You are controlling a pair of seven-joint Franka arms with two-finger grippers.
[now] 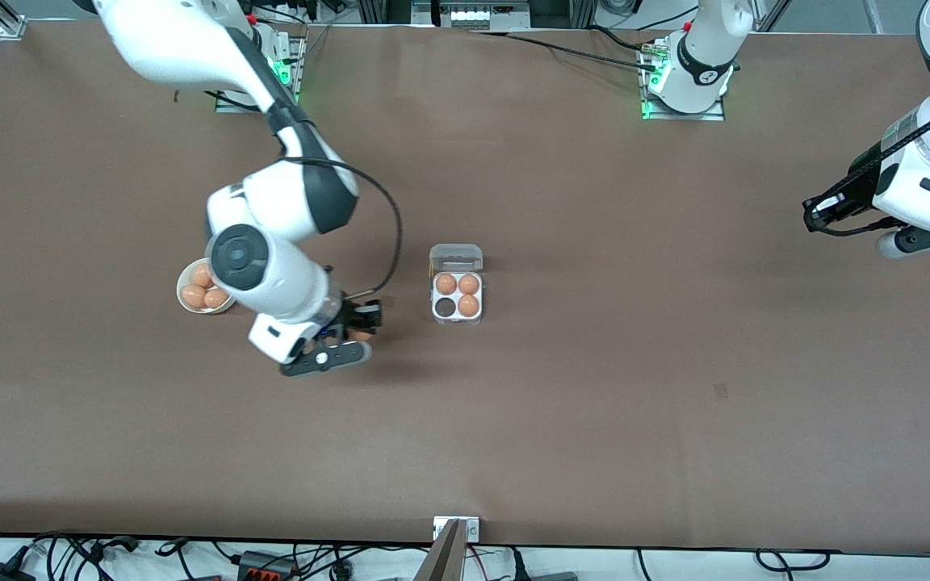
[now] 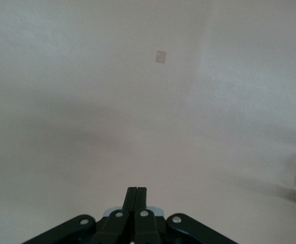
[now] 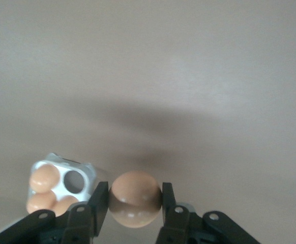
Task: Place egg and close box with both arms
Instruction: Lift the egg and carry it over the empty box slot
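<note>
The box [image 1: 457,309] sits mid-table with its clear lid [image 1: 456,258] open. It holds three eggs and one cell [image 1: 443,307] is empty. It also shows in the right wrist view [image 3: 61,184]. My right gripper [image 1: 360,329] is shut on an egg [image 3: 135,198] and holds it above the table between the bowl and the box. My left gripper [image 2: 137,191] is shut and empty. It hangs over the left arm's end of the table [image 1: 816,211], where that arm waits.
A round white bowl [image 1: 188,303] with several more eggs sits under the right arm's wrist, toward the right arm's end of the table. A small square mark [image 1: 721,391] lies on the brown table surface, also in the left wrist view [image 2: 161,57].
</note>
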